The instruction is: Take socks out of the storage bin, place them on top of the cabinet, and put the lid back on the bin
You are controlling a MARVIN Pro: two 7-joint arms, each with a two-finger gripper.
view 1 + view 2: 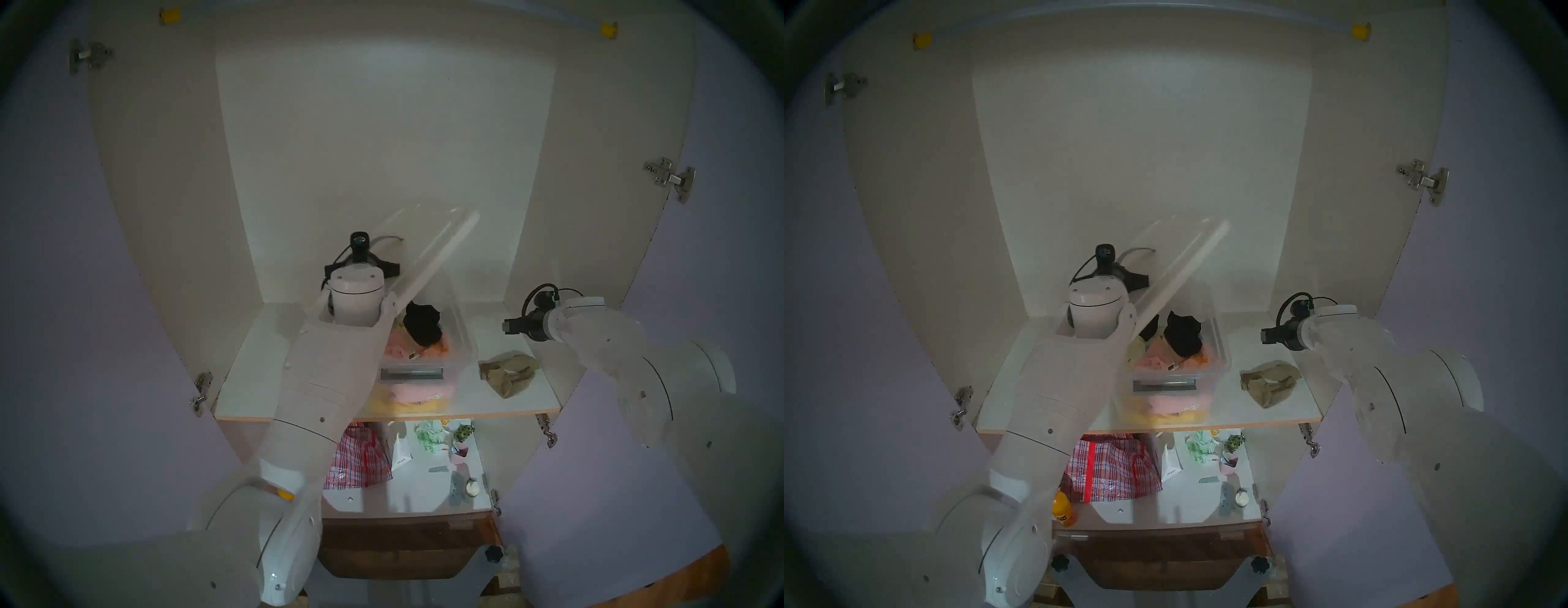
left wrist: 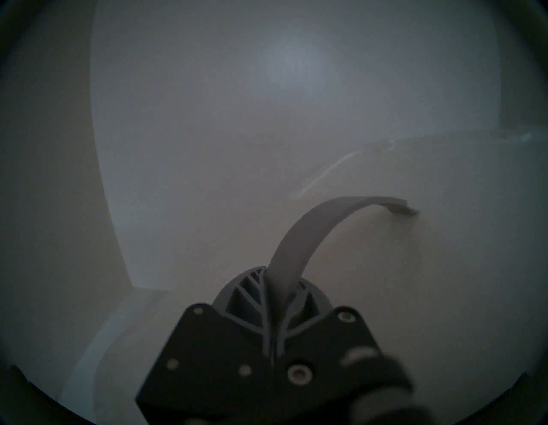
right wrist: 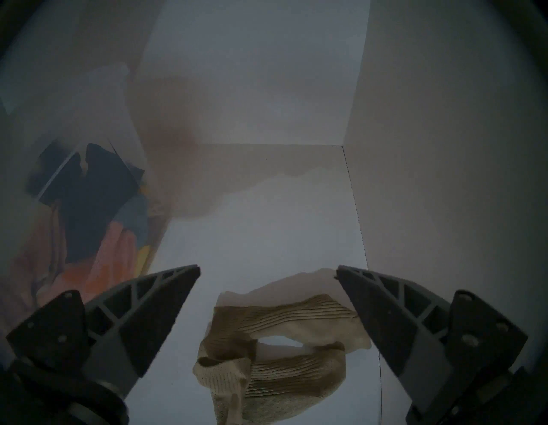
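While the clear rectangular plastic storage bin holds black, pink and yellow cloths, its flat white lid tilts above, clamped by the left end effector (strap between fingers). Khaki-tan knit socks lie on the cabinet's white shelf, right of the bin, below the spread-open right end effector.

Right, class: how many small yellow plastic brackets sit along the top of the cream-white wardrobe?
2. One small yellow plastic bracket is at the top left of the head view, the other at the top right. Others may be hidden beyond the dark rim.
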